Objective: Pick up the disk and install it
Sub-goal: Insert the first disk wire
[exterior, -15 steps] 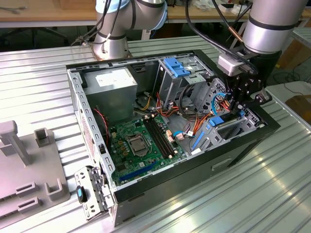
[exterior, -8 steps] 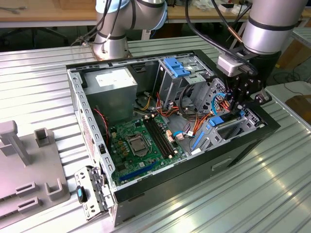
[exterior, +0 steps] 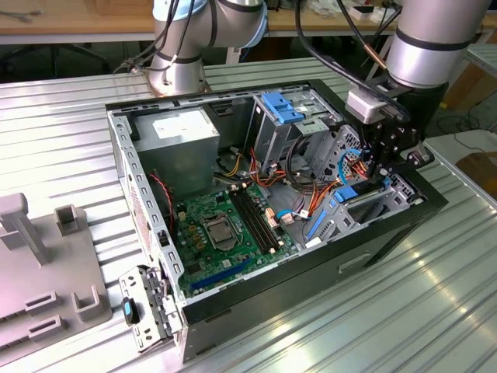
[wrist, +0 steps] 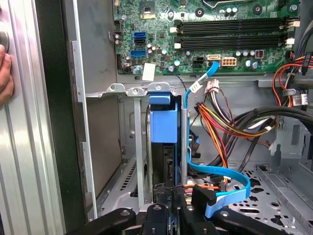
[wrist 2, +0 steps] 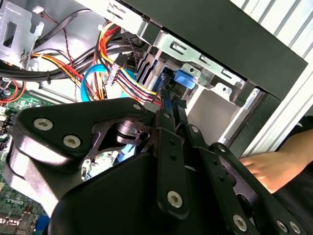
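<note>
The hand (wrist: 168, 208) is closing its fingers (wrist 2: 166, 105) on the disk (wrist: 164, 142), which is standing on edge in the metal drive bay (wrist: 139, 147) at the lower centre of the first wrist view.

The disk (wrist: 163, 128) stood inside a metal bay (wrist: 128, 90), its lower part hidden behind the gripper (wrist: 171, 208). The gripper's linkage covered much of the second wrist view, but its fingertips could be made out. A hand (wrist: 5, 73) was cut off by the first wrist view's edge.
</note>
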### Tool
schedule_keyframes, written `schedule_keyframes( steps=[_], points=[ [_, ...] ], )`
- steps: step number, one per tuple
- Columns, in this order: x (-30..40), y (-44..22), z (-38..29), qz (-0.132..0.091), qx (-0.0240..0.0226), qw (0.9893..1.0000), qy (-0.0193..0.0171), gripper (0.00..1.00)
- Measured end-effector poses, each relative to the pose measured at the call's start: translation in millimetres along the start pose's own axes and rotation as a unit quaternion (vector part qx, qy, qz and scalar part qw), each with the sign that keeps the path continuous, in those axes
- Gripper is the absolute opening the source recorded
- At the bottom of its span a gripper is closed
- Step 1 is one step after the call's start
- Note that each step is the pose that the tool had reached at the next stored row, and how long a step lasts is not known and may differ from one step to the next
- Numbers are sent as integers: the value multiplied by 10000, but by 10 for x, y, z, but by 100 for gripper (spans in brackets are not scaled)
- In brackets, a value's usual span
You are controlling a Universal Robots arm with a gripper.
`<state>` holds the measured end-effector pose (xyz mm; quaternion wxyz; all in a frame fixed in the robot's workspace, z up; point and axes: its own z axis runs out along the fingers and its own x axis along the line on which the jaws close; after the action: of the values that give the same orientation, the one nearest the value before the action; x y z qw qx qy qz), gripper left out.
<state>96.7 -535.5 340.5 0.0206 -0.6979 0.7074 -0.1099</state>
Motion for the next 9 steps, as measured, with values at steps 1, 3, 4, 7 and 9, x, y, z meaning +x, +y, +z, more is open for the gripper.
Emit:
schedule_keyframes(
  steps=[1, 3, 4, 7, 9],
  points=[
    [1, -1, -4, 4, -1, 10000, -3, 16],
    [2, -3, -18, 24, -4, 10000, 0, 16],
    [3, -4, -22, 31, -6, 10000, 3, 16],
    [4, -6, -32, 61, -16, 10000, 6, 16],
    [4, -9, -33, 84, -19, 10000, 8, 16]
  ],
)
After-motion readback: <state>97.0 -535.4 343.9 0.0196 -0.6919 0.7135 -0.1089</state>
